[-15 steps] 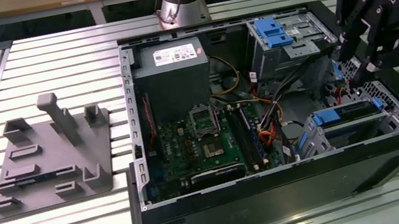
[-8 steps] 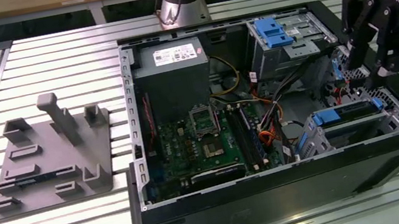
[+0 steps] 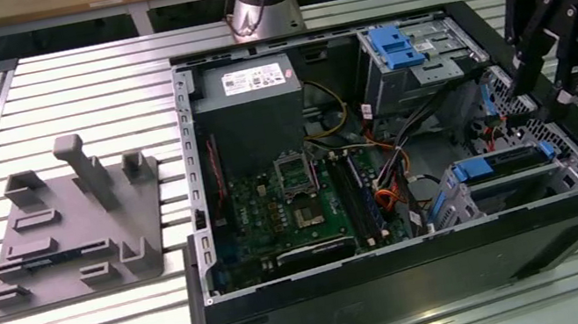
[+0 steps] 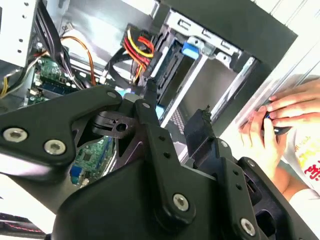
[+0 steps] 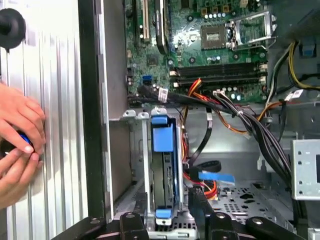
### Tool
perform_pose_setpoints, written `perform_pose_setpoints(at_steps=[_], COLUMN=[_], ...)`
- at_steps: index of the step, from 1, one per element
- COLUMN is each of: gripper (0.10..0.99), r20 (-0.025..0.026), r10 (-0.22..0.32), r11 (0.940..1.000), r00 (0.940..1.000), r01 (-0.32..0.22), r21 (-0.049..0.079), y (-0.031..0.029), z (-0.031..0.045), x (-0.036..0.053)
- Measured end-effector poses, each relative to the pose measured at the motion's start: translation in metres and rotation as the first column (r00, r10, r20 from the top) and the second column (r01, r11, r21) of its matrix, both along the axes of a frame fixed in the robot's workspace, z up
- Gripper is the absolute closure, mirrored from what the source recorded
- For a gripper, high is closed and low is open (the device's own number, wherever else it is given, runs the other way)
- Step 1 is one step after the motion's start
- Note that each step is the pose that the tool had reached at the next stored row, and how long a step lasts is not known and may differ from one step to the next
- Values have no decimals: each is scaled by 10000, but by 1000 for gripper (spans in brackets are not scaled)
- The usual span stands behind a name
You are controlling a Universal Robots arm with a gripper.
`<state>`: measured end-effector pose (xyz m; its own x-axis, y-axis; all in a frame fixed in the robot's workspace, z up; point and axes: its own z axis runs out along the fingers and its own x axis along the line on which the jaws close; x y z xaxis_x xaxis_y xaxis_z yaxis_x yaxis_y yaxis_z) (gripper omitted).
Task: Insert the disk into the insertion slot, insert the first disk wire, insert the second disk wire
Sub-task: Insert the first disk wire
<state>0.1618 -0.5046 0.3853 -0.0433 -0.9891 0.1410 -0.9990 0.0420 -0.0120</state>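
Claw: the gripper (image 4: 177, 97) hangs over the computer case (image 3: 406, 284) at the exterior view's right, fingers spread, gripping nothing.
Disk: the disk (image 5: 162, 172) sits on edge inside the insertion slot (image 5: 145, 165), its blue carrier showing.
Case: lid off, on a slatted table (image 3: 76, 101).
Bystander: a person's hand (image 5: 22, 117) just outside the case wall.

First wrist view: disk (image 5: 165, 170) seen edge-on, label face hidden; lower end visible between gripper (image 5: 163, 207) fingers, but seating depth in insertion slot (image 5: 146, 165) n/d. Person's hands (image 5: 17, 130) cut by frame edge (small blue-black item (image 5: 22, 136) in fingers, mostly covered, can't ID). Second wrist view: gripper blocks most of mainboard (image 4: 47, 72).
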Motion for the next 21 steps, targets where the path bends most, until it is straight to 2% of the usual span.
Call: perform_pose_setpoints(at_steps=[5, 9, 11, 13, 15, 16, 17, 21], gripper=[588, 588, 588, 588, 588, 588, 588, 588], r20=[-64, -83, -111, -167, -269, -327, -365, -492], r10=[1, 0, 0, 0, -3, -4, -4, -8], r11=[10000, 10000, 9999, 9999, 9998, 9997, 9996, 9993], r00=[10000, 10000, 9999, 9999, 9996, 9995, 9993, 9988], r01=[-1, -1, -1, -2, -3, -5, -6, -11], r21=[-87, -92, -103, -141, -218, -254, -277, -377], y=[64, 160, 215, 274, 309, 315, 319, 330], z=[-60, -87, -107, -126, -138, -146, -153, -189], x=[50, 71, 78, 84, 99, 114, 129, 183])
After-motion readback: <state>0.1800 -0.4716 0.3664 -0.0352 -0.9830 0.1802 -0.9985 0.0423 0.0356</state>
